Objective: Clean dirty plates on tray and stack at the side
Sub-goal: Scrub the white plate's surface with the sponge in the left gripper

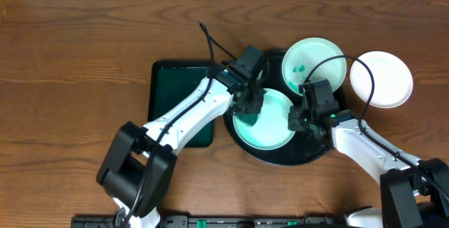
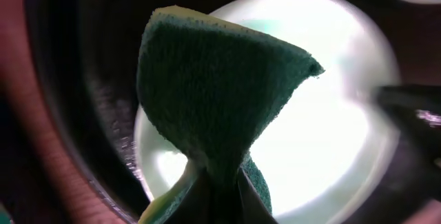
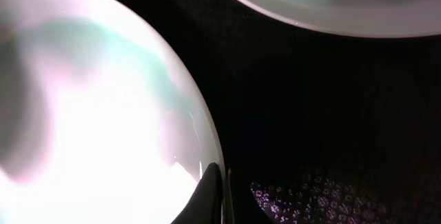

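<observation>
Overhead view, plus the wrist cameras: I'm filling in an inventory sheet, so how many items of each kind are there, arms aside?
Round white shallow plates: 3
Large round glossy black tray: 1
Rectangular dark green tray: 1
Dark green sponge: 1
Total: 6

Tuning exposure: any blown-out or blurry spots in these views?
Overhead: evenly lit, sharp. Left wrist: plate blown out white behind the sponge, tray rim blurred. Right wrist: same plate overexposed, tray nearly black, speckled glare bottom right.
</observation>
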`<state>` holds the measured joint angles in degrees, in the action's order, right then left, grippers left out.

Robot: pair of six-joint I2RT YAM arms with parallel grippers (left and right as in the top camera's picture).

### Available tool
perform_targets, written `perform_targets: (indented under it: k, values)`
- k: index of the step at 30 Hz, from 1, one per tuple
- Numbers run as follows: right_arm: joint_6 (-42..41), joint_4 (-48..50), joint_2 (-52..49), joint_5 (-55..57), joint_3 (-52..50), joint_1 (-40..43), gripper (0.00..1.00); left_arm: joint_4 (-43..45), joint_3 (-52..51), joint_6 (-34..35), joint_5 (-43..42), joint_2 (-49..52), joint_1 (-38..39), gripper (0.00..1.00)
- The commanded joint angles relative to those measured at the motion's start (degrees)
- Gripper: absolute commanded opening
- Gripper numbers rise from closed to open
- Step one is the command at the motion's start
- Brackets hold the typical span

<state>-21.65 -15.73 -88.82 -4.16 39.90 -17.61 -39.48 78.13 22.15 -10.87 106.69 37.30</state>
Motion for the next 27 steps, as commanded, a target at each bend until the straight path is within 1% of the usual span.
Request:
perform_targets:
  k: [1,4,7,12,13,17,20,23,25,27]
  values:
    - [0.5,0.7,-0.3,-3.4,-0.2,-0.9,0.01,0.2,-2.1,3.0,6.2,3.7,0.5,0.07]
    - [0.5,0.7,-0.3,-3.4,-0.2,-0.9,0.01,0.9,-2.1,3.5,4.1,6.8,0.5,0.07]
    - [0.5,0.7,-0.3,-3.4,-0.2,-0.9,0.01,2.7,-2.1,3.4,-2.5,9.8,0.9,0.07]
    - [0.5,0.7,-0.3,-3.5,-0.2,-0.9,0.01,5.5,-2.1,3.4,-10.7,12.6,2.8,0.08]
    - [0.5,0.7,-0.3,-3.5,-0.2,-0.9,0.01,5.8,-2.1,3.4,-12.6,12.7,3.1,0.06]
    - [0.5,0.7,-0.3,-3.8,-0.2,-0.9,0.01,7.3,-2.0,3.4,-20.9,11.6,3.8,0.07]
    - [0.5,0.7,-0.3,-3.8,-0.2,-0.9,0.01,7.9,-1.3,3.4,-24.5,9.5,3.8,0.07]
    - [0.5,0.7,-0.3,-3.8,-0.2,-0.9,0.01,7.9,-0.4,3.4,-23.3,5.6,3.7,0.07]
    - [0.5,0.7,-0.3,-3.8,-0.2,-0.9,0.01,7.8,-0.2,3.5,-17.9,2.1,3.5,0.07]
    - [0.5,0.7,-0.3,-3.8,-0.2,-0.9,0.01,6.8,-0.2,4.0,-10.6,-0.9,3.5,0.07]
